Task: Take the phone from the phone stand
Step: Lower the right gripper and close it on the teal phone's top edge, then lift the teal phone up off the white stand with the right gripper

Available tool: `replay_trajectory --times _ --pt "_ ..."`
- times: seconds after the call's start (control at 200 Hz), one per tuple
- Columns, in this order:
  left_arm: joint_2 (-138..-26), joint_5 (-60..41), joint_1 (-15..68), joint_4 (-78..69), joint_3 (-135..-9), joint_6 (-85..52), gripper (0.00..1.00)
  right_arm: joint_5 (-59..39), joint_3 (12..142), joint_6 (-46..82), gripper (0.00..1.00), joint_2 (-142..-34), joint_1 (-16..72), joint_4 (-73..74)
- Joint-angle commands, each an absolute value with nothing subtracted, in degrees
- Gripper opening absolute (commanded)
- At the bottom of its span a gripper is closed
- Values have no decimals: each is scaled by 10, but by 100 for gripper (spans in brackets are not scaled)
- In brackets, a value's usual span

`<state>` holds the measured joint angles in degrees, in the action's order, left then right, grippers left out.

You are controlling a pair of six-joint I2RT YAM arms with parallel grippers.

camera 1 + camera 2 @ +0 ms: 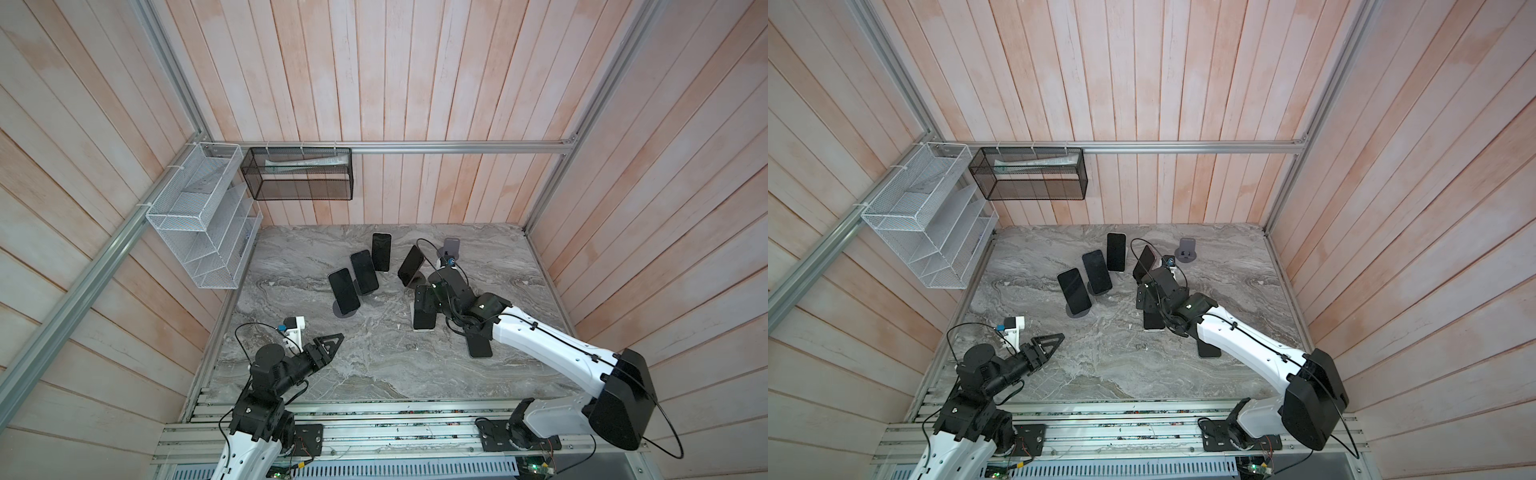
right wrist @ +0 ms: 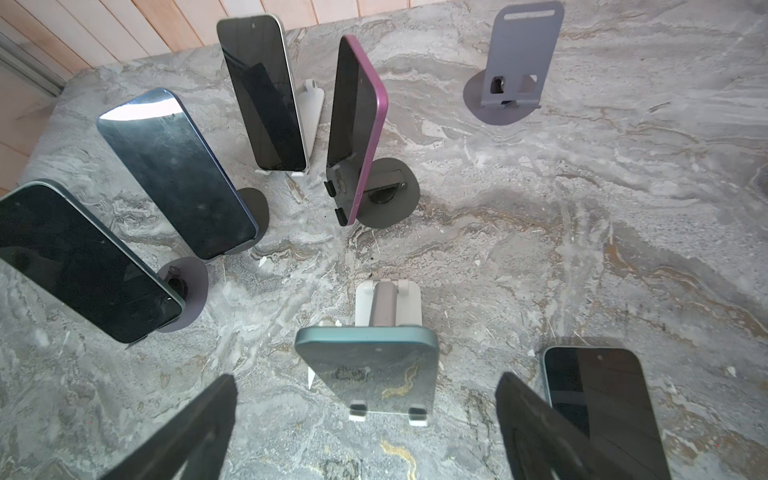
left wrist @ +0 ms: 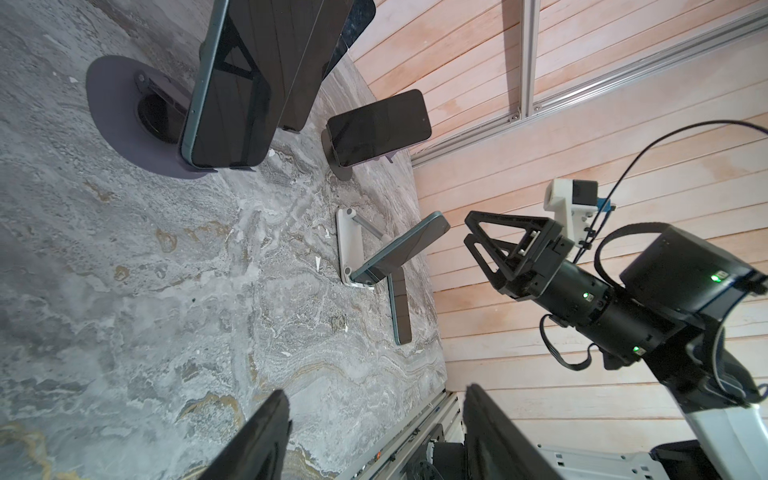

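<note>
Six dark-screened phones are on the grey marbled worktop (image 2: 582, 208), five leaning on stands and one lying flat. The teal-edged phone (image 2: 368, 374) of the task leans back on its white folding stand (image 2: 388, 307), with its bottom edge caught on the stand's two small lips, nearest the front of the group. My right claw (image 2: 368, 380) hangs over it with the fingers spread wide, one to either side. It grips nothing and is clear of the phone. The pale-edged phone lying flat (image 2: 598, 399) rests just beside that stand. An empty grey-lilac stand with a round base (image 2: 519, 62) sits further back. My left claw (image 3: 376, 392) hovers at the worktop's left front, short of the nearest standing phone, fingers partly parted and empty
</note>
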<state>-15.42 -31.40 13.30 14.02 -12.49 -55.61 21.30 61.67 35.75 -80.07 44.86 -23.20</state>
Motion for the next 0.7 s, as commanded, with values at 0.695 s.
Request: replay_trajectory --times 0.695 --pt "-138 -319 135 147 -88 -553 69 255 631 350 88 -900 453 -209"
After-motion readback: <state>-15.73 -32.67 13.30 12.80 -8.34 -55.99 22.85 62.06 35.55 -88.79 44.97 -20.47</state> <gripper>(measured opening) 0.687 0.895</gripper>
